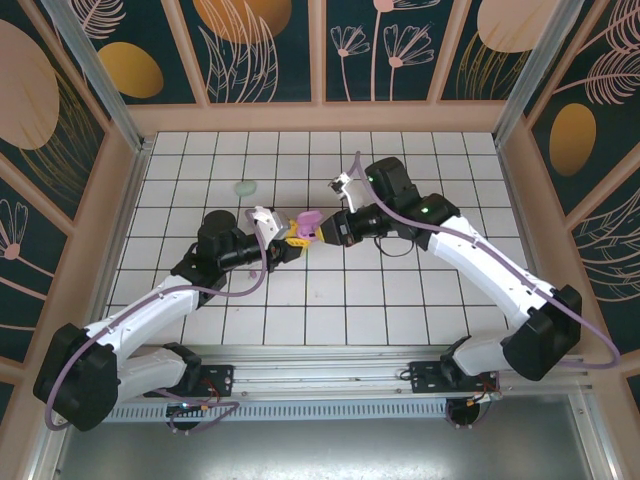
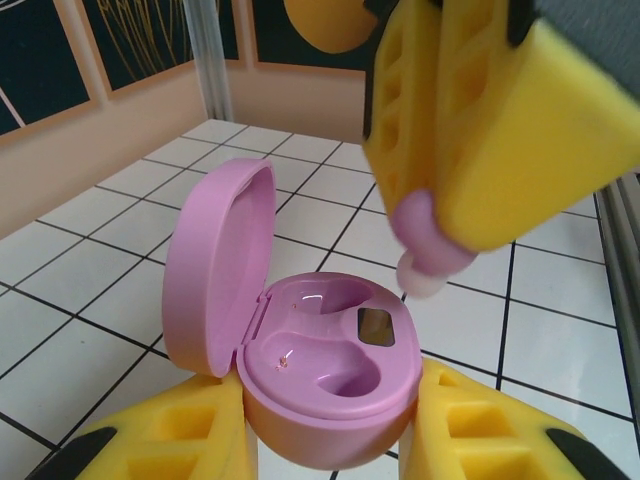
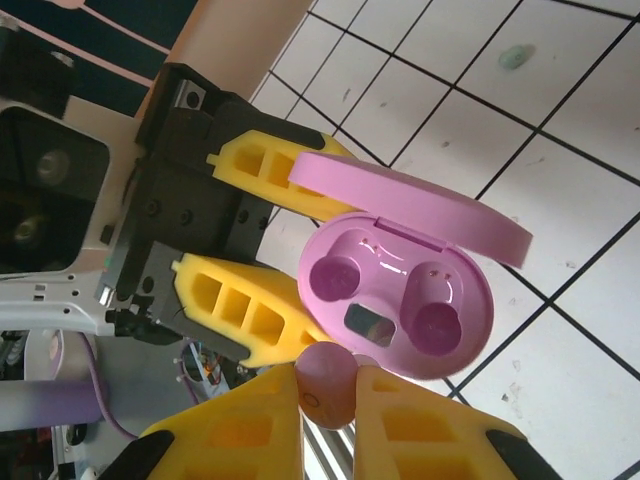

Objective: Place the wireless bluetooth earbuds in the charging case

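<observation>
An open pink charging case with its lid up sits between the yellow fingers of my left gripper, which is shut on it; both wells look empty. The same case lies right in front of my right gripper, which is shut on a pink earbud. That earbud hangs from the right fingers just above the case's right rim. In the top view the two grippers meet at the case in the middle of the floor. A pale mint piece lies on a tile farther back left.
White tiled floor enclosed by peach walls with metal corner posts. The mint piece also shows on the floor in the right wrist view.
</observation>
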### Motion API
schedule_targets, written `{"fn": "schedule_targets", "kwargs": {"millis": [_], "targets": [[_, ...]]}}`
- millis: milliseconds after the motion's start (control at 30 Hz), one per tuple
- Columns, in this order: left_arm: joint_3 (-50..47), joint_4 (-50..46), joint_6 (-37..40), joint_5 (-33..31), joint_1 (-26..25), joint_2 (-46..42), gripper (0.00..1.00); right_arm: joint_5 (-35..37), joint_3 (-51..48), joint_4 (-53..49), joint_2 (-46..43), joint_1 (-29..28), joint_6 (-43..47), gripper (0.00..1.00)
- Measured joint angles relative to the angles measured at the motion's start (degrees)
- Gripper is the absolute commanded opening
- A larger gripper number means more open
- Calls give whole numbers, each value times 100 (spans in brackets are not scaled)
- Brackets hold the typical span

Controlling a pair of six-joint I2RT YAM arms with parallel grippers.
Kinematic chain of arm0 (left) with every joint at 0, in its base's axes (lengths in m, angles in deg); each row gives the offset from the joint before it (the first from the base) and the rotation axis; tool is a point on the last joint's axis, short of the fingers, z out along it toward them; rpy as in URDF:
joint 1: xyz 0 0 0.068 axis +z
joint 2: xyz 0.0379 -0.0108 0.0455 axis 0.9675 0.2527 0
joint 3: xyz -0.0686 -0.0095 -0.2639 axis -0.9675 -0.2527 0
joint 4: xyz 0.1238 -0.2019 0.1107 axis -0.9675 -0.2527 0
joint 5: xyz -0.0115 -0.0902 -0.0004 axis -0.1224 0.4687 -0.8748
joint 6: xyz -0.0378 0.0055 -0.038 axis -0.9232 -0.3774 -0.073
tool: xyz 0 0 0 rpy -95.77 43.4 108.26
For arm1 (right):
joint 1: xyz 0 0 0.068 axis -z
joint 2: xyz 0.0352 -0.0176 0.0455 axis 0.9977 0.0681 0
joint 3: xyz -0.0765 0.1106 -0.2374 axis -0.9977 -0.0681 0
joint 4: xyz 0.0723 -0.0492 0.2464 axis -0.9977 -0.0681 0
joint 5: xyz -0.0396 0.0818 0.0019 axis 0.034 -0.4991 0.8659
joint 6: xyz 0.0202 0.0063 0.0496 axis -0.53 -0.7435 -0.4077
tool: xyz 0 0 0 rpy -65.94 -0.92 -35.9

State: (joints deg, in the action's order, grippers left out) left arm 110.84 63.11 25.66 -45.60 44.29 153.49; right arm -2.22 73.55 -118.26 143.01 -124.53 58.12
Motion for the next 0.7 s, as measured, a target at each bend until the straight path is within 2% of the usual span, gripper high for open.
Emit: {"fn": "schedule_targets", "kwargs": {"millis": [700], "targets": [[17, -267, -44, 291, 0, -138, 2, 144, 295, -505, 208, -31, 719, 15]]}}
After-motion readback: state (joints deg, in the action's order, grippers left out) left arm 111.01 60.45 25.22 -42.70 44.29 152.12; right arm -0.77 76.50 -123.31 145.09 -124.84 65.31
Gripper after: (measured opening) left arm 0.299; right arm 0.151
